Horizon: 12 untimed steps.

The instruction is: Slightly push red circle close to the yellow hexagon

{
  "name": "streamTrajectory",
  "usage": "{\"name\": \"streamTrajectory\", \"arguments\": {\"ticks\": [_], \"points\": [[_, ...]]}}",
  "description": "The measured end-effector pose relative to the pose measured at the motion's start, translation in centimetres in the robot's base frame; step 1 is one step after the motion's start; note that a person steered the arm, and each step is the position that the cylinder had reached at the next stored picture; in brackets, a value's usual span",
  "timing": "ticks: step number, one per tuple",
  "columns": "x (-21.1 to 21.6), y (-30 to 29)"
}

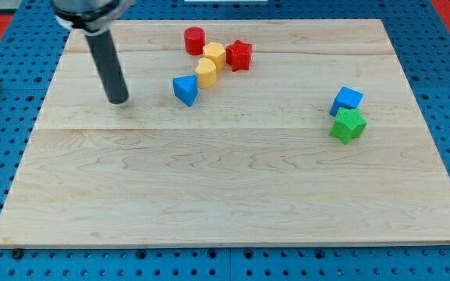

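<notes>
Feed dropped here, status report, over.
My tip left of all blocks on the board, touching none. Red circle block just up-left of yellow hexagon block. Path clear.

One camera looked down at a slant from beyond the near edge of the board (233, 195), facing its far edge. It stood far enough back to take in the whole board, with blue pegboard (444, 47) around it. My tip (118, 101) sat in the view's upper left; the rod's top ran out of frame above it. No second view overlapped.
</notes>
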State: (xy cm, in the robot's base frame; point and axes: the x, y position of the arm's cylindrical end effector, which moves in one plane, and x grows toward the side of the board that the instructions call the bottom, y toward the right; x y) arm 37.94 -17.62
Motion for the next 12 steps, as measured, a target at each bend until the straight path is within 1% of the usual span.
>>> {"name": "streamTrajectory", "arguments": {"ticks": [2,3,4,5,6,7,8,9,10,11,12], "points": [[-0.8,5.1],[-2.0,5.4],[-0.1,12.6],[1.0,23.1],[1.7,31.8],[-0.6,23.2],[-2.2,26.1],[-3.3,30.6],[-2.5,35.4],[-1.6,34.9],[-3.1,32.4]]}}
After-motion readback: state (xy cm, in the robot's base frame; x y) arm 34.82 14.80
